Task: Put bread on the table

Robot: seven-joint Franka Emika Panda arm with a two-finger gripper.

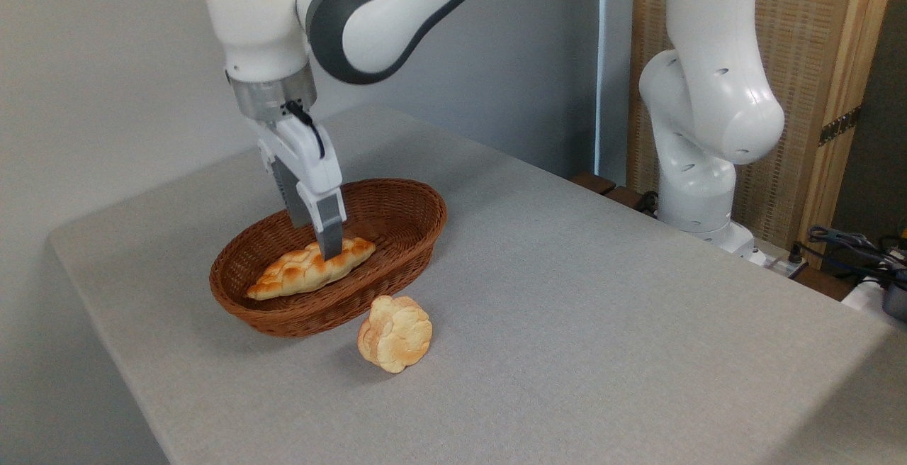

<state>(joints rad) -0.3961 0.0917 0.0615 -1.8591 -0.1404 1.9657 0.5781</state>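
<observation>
The bread (pixel 301 273), a long braided golden-brown loaf, lies lengthwise inside the brown wicker basket (pixel 397 266) on the table (pixel 567 309). My gripper (pixel 315 238) points down into the basket over the right half of the loaf. Its fingers stand apart, open. The near fingertip (pixel 331 245) overlaps the loaf's top, and the far finger (pixel 287 199) is behind the loaf. I cannot tell whether either finger touches the bread.
A small round flower-shaped pale roll (pixel 395 334) stands on edge on the cloth just in front of the basket. The arm's white base (pixel 701 167) rises at the table's far right edge, with cables (pixel 857 252) beside it.
</observation>
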